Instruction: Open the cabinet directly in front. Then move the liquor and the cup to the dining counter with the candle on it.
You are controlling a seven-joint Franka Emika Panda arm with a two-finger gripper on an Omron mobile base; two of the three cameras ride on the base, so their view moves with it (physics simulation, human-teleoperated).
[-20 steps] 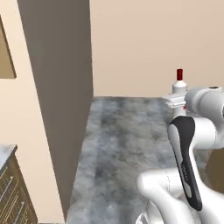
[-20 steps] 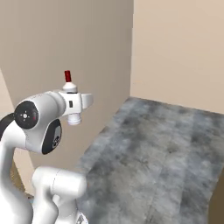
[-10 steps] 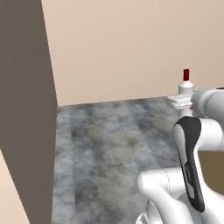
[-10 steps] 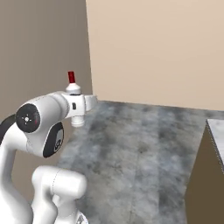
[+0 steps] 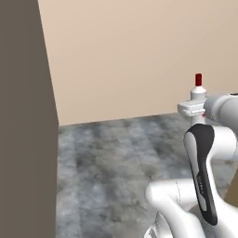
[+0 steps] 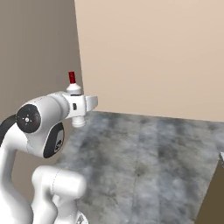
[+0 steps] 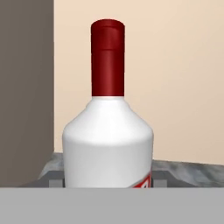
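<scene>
- The liquor (image 7: 108, 144) is cut off low down in the hand view, so its bottom and most of its red label are hidden.
- In the left base view, the white arm hides only the middle of the liquor (image 5: 198, 88).
- In the right base view it is the same: the liquor (image 6: 72, 83) shows just its red cap, shoulder and bottom.
- The fingers show on both sides of the liquor.

A plain rendered indoor room, with bare beige walls (image 5: 130, 56) meeting a grey mottled stone-look floor (image 6: 148, 153) and a tall flat grey-brown panel (image 5: 23, 121) standing at the near left; little else marks what kind of room it is.
</scene>
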